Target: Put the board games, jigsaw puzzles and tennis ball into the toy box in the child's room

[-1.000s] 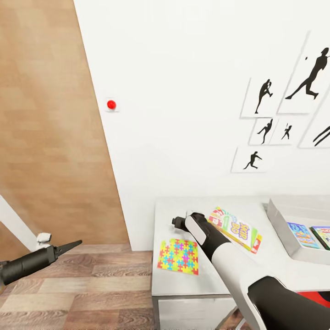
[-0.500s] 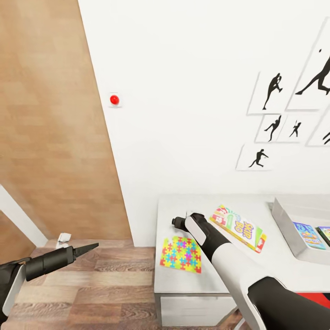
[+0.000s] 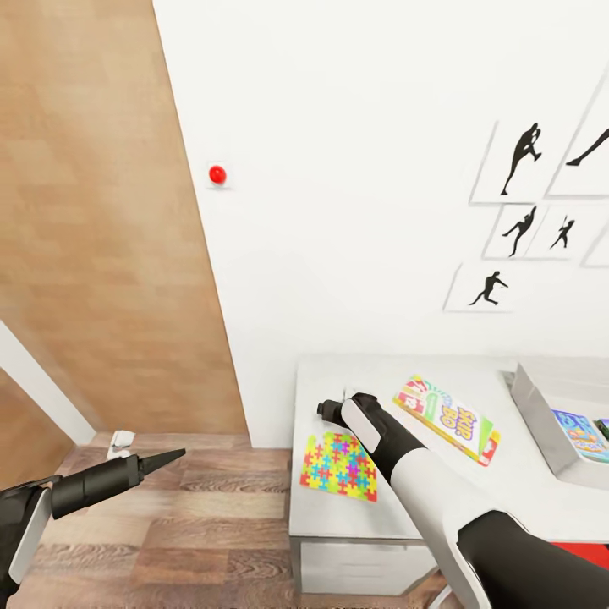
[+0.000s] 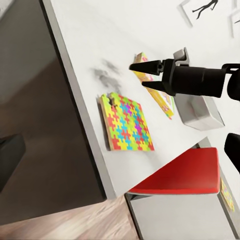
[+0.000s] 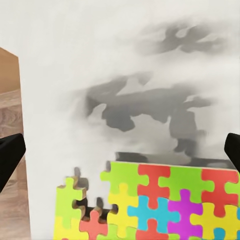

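A multicoloured jigsaw puzzle (image 3: 338, 467) (image 4: 127, 125) (image 5: 160, 200) lies flat near the left front of the white table (image 3: 372, 381). My right gripper (image 3: 326, 410) (image 4: 139, 75) hovers open and empty just above the table, by the puzzle's far edge. The green-yellow SKIP BO board game (image 3: 447, 419) lies to the right of the arm. The grey toy box (image 3: 534, 410) stands at the right edge with a blue board game (image 3: 579, 431) inside. My left gripper (image 3: 165, 458) hangs open over the floor, left of the table. The tennis ball and the bed are out of view.
A brown wooden door (image 3: 101, 211) fills the left side, with plank floor (image 3: 211, 507) in front of it. A red button (image 3: 217, 175) and black silhouette pictures (image 3: 520, 161) are on the white wall. A red flat thing (image 4: 185, 175) sits below the table's front edge.
The whole view has shifted a little, so the camera moved. My left gripper has come slightly closer to the table. The right gripper stays over the puzzle's far edge.
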Tool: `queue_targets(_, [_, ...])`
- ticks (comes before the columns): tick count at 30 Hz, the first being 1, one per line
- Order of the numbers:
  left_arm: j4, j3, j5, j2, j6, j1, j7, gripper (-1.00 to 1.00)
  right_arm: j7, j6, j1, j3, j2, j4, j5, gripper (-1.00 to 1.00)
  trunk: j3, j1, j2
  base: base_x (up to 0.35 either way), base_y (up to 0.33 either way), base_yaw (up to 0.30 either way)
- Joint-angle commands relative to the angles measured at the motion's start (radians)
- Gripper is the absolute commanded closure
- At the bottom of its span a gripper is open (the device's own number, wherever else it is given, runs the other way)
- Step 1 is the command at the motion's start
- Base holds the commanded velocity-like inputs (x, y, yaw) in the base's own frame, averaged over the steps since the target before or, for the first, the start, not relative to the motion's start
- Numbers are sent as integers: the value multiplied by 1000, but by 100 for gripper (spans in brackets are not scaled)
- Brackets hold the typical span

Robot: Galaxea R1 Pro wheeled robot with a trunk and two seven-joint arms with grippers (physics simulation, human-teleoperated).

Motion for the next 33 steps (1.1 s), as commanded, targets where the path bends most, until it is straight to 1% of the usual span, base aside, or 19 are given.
queue_targets(1, [0, 0, 3, 0, 9, -1, -2, -100, -8, 2, -1, 3, 0, -1, -6, -100, -4, 1, -2, 0, 0, 70])
queue_targets(9, [0, 1, 3, 0, 8, -1, -2, -100, -9, 2, -1, 3, 0, -1, 11, -100, -17, 1, -2, 0, 0, 70])
queue_targets(21, [0, 1, 2, -1, 4, -1, 0, -100, -8, 2, -1, 1, 0, -1, 13, -100, -36, 1, -2, 0, 0, 70])
queue_targets(25, [-4, 1, 3, 0, 3, -1, -4, -100, -7, 4, -1, 1, -18, -9, 13, -100, -43, 1, -2, 0, 0, 70])
queue_targets(29, [-13, 1, 4, 0, 6, -1, -5, -100, -7, 3, -1, -1, -27, -12, 13, -100, -49, 1, -2, 0, 0, 70])
queue_targets(33, [-16, 1, 4, -1, 6, -1, -6, -100, -7, 2, -1, -1, -29, -13, 12, -100, -56, 1, -2, 0, 0, 70])
